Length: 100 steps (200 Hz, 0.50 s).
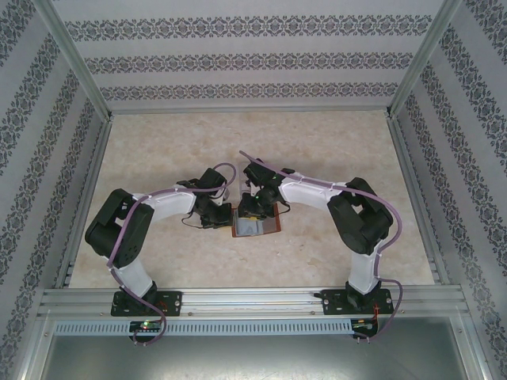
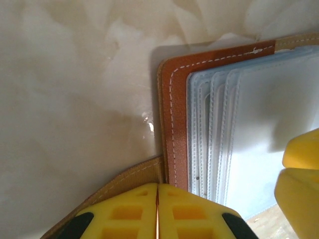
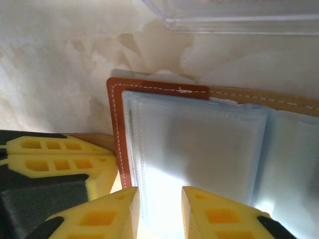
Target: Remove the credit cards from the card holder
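- The left gripper (image 2: 157,188) is sitting pressed together at the strap tab of the card holder (image 2: 174,119).
- The right gripper (image 3: 159,194) is hovering, fingers spread, over the pale sleeves (image 3: 199,144).

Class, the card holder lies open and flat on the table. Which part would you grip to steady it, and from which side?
Probably the tan strap tab, coming from beyond the card holder's stitched brown edge. It juts past that edge and is thin enough to pinch, while the covers lie flat.

Open card holder (image 1: 265,228) lying on table (image 1: 158,146)
The left gripper (image 1: 222,218) is sitting at its left edge, the right gripper (image 1: 255,212) leaning over it.
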{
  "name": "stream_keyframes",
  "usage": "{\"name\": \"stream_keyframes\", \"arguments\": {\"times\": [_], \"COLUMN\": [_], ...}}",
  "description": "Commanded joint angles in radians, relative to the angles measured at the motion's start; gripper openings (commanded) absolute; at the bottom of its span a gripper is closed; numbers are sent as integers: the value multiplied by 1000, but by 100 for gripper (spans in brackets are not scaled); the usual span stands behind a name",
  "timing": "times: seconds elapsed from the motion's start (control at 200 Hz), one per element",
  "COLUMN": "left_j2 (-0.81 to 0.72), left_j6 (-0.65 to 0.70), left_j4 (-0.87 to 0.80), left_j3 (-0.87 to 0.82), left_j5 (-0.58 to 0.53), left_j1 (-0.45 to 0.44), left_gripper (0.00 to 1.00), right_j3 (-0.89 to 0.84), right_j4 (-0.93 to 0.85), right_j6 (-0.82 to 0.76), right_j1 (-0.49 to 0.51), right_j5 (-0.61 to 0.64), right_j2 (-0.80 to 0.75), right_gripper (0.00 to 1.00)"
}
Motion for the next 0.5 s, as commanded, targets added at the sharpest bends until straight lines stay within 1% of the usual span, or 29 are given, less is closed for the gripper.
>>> {"name": "stream_keyframes", "arguments": {"times": [0.0, 0.245, 0.495], "left_j2": [9, 9, 8], "left_j6": [22, 22, 21], "left_j4": [24, 25, 24], "left_j3": [-25, -26, -25], "left_j5": [6, 6, 6], "left_j1": [1, 3, 4], "left_gripper": [8, 8, 9], "right_j3": [28, 32, 40], "right_j4": [-54, -112, -151], "right_j6": [-9, -19, -36], "right_j1": [8, 8, 10], "right_j5": [46, 106, 145], "right_j2": [23, 10, 8], "right_gripper": [32, 38, 49]}}
